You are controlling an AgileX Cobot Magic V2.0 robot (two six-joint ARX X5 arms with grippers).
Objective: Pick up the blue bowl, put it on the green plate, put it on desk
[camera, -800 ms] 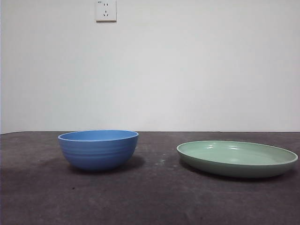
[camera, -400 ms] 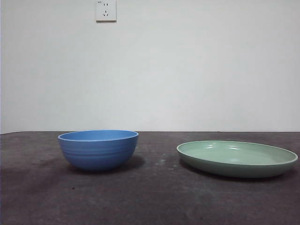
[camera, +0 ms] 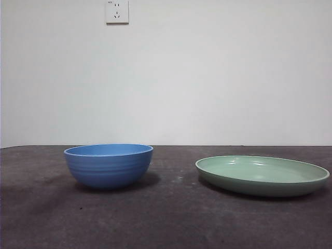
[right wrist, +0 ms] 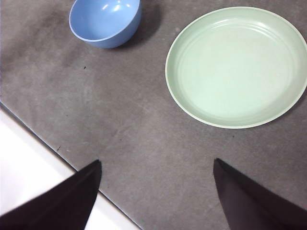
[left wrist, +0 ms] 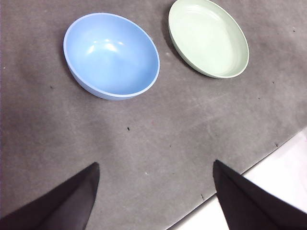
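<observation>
The left gripper hangs above the near part of the worktop with its two black fingers wide apart and nothing between them; the right gripper waits the same way, fingers apart and empty, over the worktop's edge. Ahead of the left fingers stands the round, deep, glossy medium-blue bowl with faint ridges outside, upright and empty on the dark grey-brown speckled worktop. Beside it, apart and not touching, lies the wide, shallow, pale sage-green plate with a raised rim, also empty and closer to the right gripper. The bowl is not yet picked up, so the task seems to be at its beginning. The bowl looks stiff and probably light, but its glossy wall may be slippery, and the rounded side gives little hold. The best place is likely the rim, one finger inside and one outside. It could tilt or slide if it is pinched too low.
</observation>
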